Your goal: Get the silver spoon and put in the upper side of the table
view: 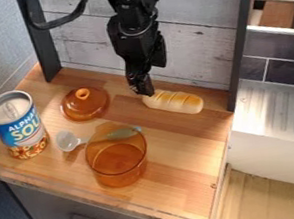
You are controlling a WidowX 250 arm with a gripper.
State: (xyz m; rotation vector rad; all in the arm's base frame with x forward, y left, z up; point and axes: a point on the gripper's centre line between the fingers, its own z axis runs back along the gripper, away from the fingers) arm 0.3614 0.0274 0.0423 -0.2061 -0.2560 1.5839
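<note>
1. The silver spoon [66, 141] lay on the wooden table [176, 188], its bowl towards the can [21, 129] and its handle [123, 133] running behind the amber jar [117, 160], partly seen through the glass-like wall
2. The gripper [141, 92] hung by the near end of the bread roll [174, 102], above and apart from the spoon; how wide or narrow it stood I could not tell, though nothing clearly showed in its grasp
3. The spoon looked light and stiff, so weight was unlikely to trouble the lift; its thin profile and smooth surface were the harder part, since a shallow pinch could have let it slip or swivel
4. The best hold seemed to be the short neck between bowl and jar, taken across its width and low to the wood; it was narrow enough to pinch, and the bowl's rounded edge (tempting, being so exposed) would probably have rolled out of the grip
5. From there the handle would have been the long, unbalanced side and might have dipped or knocked the jar, which looked hard and perhaps breakable; a straight, slow rise appeared safer than a sideways pull
6. For the upper side, a low release between the amber lid [85, 105] and the roll looked suitable, as a stiff spoon dropped from high could have bounced or skidded
</note>
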